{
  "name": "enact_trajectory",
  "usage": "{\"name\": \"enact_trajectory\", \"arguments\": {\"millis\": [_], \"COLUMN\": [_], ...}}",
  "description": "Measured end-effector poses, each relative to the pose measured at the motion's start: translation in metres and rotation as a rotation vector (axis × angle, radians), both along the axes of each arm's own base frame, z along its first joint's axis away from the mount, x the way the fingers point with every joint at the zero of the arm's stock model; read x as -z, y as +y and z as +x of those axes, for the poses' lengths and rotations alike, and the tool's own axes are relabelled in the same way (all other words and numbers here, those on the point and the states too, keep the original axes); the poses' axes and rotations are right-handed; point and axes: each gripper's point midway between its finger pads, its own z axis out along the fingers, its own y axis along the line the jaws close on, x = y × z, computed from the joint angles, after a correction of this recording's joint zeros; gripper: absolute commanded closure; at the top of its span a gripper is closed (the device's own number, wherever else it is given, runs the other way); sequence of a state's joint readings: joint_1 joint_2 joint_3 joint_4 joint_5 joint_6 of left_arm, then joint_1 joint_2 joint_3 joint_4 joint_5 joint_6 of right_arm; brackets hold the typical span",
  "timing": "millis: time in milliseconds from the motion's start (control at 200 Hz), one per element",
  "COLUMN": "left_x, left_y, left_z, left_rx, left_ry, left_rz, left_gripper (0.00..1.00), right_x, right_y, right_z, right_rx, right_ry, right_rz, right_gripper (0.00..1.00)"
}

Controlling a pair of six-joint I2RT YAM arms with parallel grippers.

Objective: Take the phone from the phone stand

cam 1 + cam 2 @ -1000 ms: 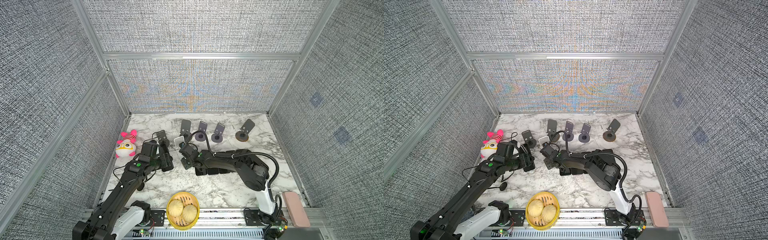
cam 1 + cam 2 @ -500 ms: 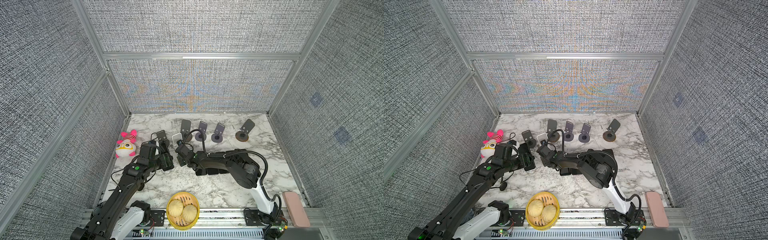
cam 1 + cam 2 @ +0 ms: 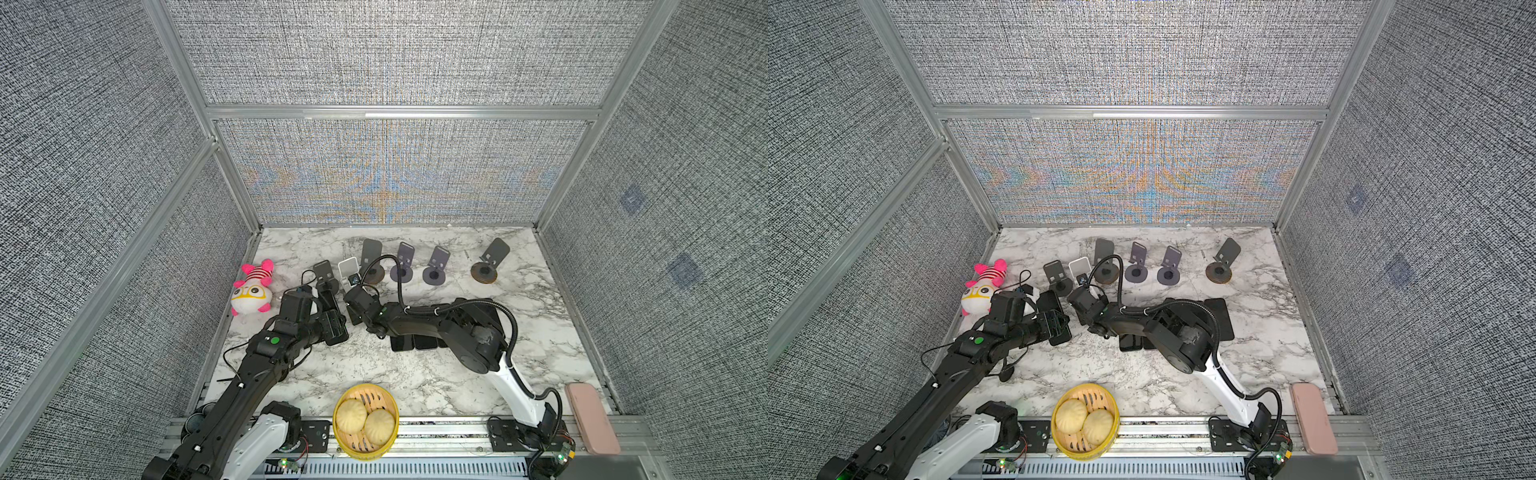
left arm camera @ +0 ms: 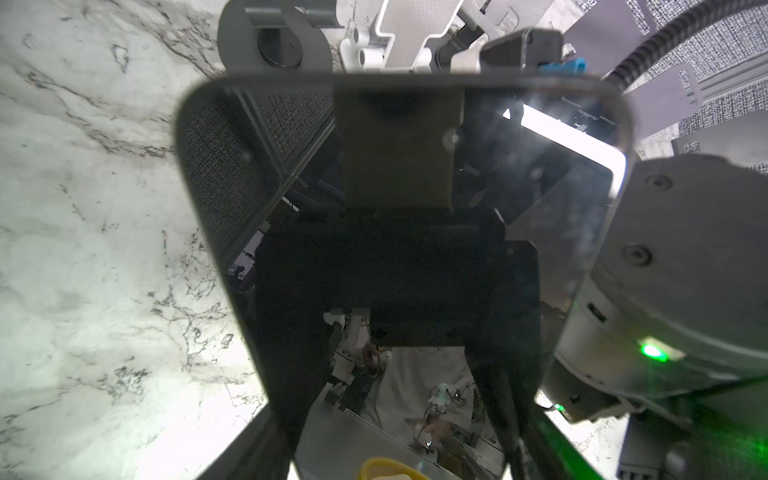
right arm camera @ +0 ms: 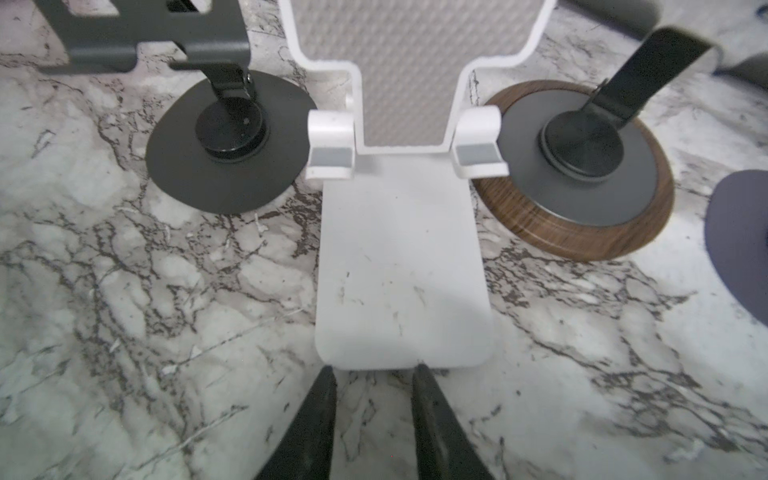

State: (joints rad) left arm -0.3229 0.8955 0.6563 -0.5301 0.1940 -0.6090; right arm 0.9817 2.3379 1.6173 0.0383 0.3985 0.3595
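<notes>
Left fingers (image 4: 257,446) pinch the phone (image 4: 395,199) clear of the white stand (image 5: 399,270) as right fingers (image 5: 316,424), slightly parted, push its base back.

The white stand (image 5: 401,257) is flanked closely by a black stand (image 5: 226,166) and a wood-based stand (image 5: 582,195); marble (image 5: 166,340) before it is left bare.

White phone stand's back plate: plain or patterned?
Patterned: the white phone stand's back plate has a grey dimpled pad inside a white border; clearest in right wrist view.

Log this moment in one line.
left pincer: shut on phone | white stand: empty | right pincer: open, at its base
</notes>
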Motion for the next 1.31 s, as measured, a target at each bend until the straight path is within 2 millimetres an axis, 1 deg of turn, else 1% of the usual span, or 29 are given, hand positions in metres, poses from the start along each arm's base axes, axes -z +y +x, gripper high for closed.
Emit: {"name": "enact_trajectory", "arguments": {"millis": [65,170,235,310,455,555,610,665,780,850,930,985,1080,1185,1306], "left_x": [0.000,0.000,-0.001,-0.002,-0.002,0.002,0.002,-0.004,-0.014,-0.015,-0.011,-0.009,-0.010,-0.012,-0.004], "left_y": [0.000,0.000,0.000,0.000,-0.003,-0.005,-0.004,-0.005,-0.007,-0.006,-0.005,-0.010,-0.018,-0.027,-0.042], "left_z": [0.000,0.000,0.000,0.001,0.000,-0.001,-0.002,-0.002,-0.002,-0.001,0.000,-0.002,-0.001,0.008,0.016], "left_rx": [0.000,-0.001,0.001,0.004,0.029,0.048,0.052,0.060,0.069,0.046,0.019,0.025,0.027,0.023,0.050], "left_ry": [0.000,0.000,0.001,0.002,0.010,0.042,0.056,0.051,0.045,0.073,0.111,0.136,0.160,0.172,0.209], "left_rz": [0.000,0.001,0.002,0.006,0.009,0.016,0.039,0.068,0.118,0.149,0.184,0.192,0.218,0.250,0.304], "left_gripper": [1.00,1.00,1.00,1.00,1.00,1.00,1.00,1.00,1.00,1.00,1.00,1.00,1.00,1.00,1.00], "right_x": [-0.002,-0.005,-0.013,-0.030,-0.069,-0.089,-0.098,-0.104,-0.109,-0.115,-0.124,-0.128,-0.133,-0.132,-0.130], "right_y": [-0.001,-0.008,-0.010,-0.012,-0.015,-0.021,-0.030,-0.042,-0.067,-0.078,-0.091,-0.101,-0.125,-0.153,-0.179], "right_z": [-0.002,-0.007,-0.010,-0.015,-0.020,-0.023,-0.026,-0.029,-0.040,-0.048,-0.055,-0.057,-0.059,-0.064,-0.073], "right_rx": [-0.011,-0.025,-0.038,-0.054,-0.079,-0.088,-0.091,-0.091,-0.087,-0.087,-0.081,-0.071,-0.032,0.006,0.046], "right_ry": [0.003,0.009,0.008,-0.001,-0.034,-0.048,-0.049,-0.051,-0.043,-0.038,-0.045,-0.047,-0.049,-0.041,-0.035], "right_rz": [0.006,-0.007,-0.006,0.012,0.061,0.084,0.097,0.105,0.120,0.133,0.150,0.163,0.180,0.183,0.196], "right_gripper": [0.68,0.67,0.66,0.64,0.59,0.58,0.58,0.58,0.58,0.58,0.58,0.58,0.58,0.58,0.58]}}
